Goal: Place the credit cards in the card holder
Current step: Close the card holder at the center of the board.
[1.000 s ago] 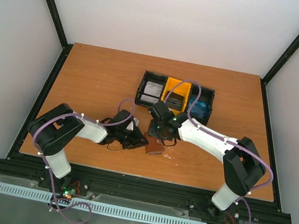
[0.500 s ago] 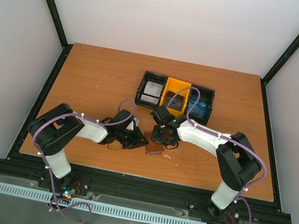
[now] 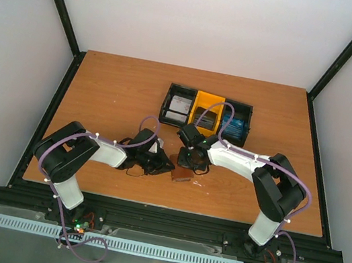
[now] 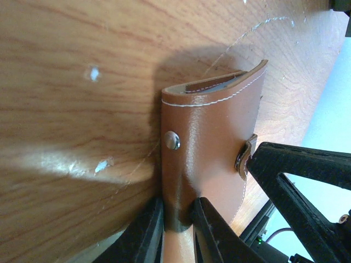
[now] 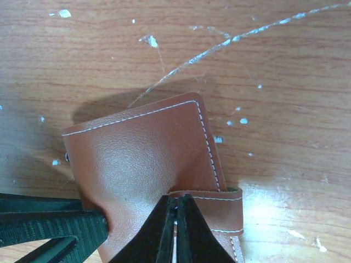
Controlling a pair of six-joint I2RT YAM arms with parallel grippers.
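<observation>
The card holder (image 3: pixel 183 174), a brown folding wallet, lies near the table's front edge, between both grippers. My left gripper (image 3: pixel 166 166) is part open around its near edge (image 4: pixel 178 216); the snap stud and strap show in the left wrist view (image 4: pixel 214 137). My right gripper (image 3: pixel 190 164) is shut on the holder's closing strap (image 5: pixel 205 211), its fingers pressed together over the brown flap (image 5: pixel 137 164). Credit cards lie in the tray: whitish-grey (image 3: pixel 179 107), dark (image 3: pixel 205 118) and blue (image 3: pixel 232 127). No card is in either gripper.
A black-and-yellow three-compartment tray (image 3: pixel 208 97) stands behind the grippers at the table's middle back. The left gripper's finger (image 5: pixel 49 226) shows at the lower left of the right wrist view. The wood top is scratched.
My right gripper has dropped a little toward the front and onto the card holder, its elbow swinging in. The left arm and the holder have not moved.
</observation>
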